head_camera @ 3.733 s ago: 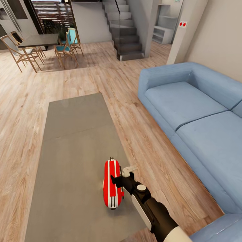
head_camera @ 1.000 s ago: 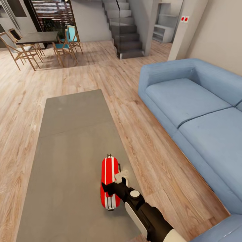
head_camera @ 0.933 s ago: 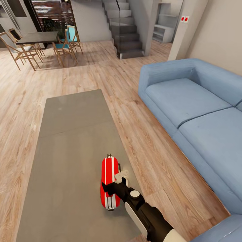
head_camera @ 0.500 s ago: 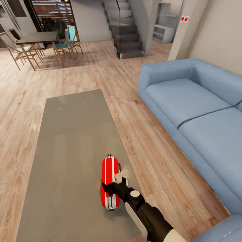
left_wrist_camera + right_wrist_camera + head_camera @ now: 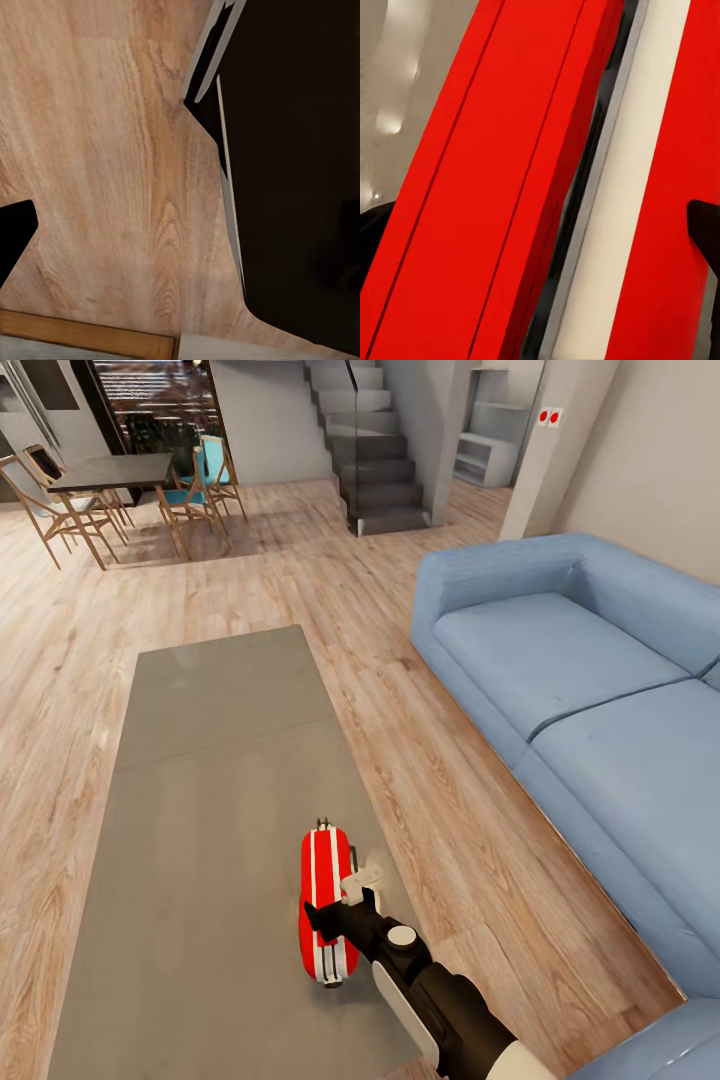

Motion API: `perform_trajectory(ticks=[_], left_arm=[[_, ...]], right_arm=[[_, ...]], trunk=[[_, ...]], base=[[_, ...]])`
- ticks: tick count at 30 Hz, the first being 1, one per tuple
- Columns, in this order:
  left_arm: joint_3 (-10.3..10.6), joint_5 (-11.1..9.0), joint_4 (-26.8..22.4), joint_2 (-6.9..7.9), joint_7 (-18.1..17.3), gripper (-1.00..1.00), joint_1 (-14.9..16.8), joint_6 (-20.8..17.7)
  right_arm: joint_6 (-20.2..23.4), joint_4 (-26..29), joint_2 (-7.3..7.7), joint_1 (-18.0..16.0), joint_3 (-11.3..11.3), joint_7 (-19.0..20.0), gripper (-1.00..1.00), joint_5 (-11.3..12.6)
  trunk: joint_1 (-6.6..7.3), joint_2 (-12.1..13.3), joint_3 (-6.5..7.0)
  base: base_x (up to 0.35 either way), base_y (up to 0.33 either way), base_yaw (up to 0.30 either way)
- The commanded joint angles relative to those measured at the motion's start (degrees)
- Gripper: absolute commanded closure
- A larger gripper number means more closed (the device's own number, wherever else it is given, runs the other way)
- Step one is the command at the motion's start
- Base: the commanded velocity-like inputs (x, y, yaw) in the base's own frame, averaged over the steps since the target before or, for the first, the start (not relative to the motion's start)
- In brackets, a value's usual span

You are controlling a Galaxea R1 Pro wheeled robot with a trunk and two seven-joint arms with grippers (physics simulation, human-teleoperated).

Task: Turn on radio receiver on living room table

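The bright-red radio receiver [image 5: 322, 880] with white stripes lies near the right edge of the grey-taupe table [image 5: 190, 780], at the end closest to me. My right gripper [image 5: 338, 897] hovers over the radio's near half, open, with one dark finger above the red top and a pale finger toward the table's edge. The right wrist view is very close on the radio [image 5: 495, 180], and the dark fingertips [image 5: 706, 229] stand wide apart at both sides. A dark fingertip [image 5: 15, 236] of my left gripper hangs over the plank floor.
A light-blue sectional sofa [image 5: 560, 660] runs along the right, with a strip of wood floor [image 5: 430, 790] between it and the table. Far back are a dark dining table [image 5: 105, 472] with wooden chairs and a grey staircase [image 5: 365, 450].
Over the last second almost nothing has moved. Since the oldest frame the camera has shifted, and my right gripper has come further over the radio's top.
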State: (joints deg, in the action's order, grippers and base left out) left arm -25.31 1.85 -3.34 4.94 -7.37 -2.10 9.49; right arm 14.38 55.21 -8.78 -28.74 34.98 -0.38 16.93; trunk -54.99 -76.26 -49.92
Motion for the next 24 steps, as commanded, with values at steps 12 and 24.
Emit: perform_trajectory(ticks=[12, 24], left_arm=[[0.0, 0.0, 0.0, -0.02, 0.0, -1.00, 0.0, 0.0], [0.0, 0.0, 0.0, -0.02, 0.0, -1.00, 0.0, 0.0]], right_arm=[[0.0, -0.2, 0.08, 0.0, 0.0, 0.0, 1.00, 0.1], [0.2, 0.6, 0.08, 0.1, 0.3, 0.7, 1.00, 0.0]], trunk=[[0.00, 0.0, 0.00], [0.00, 0.0, 0.00]], base=[[0.000, 0.000, 0.000], [0.000, 0.000, 0.000]])
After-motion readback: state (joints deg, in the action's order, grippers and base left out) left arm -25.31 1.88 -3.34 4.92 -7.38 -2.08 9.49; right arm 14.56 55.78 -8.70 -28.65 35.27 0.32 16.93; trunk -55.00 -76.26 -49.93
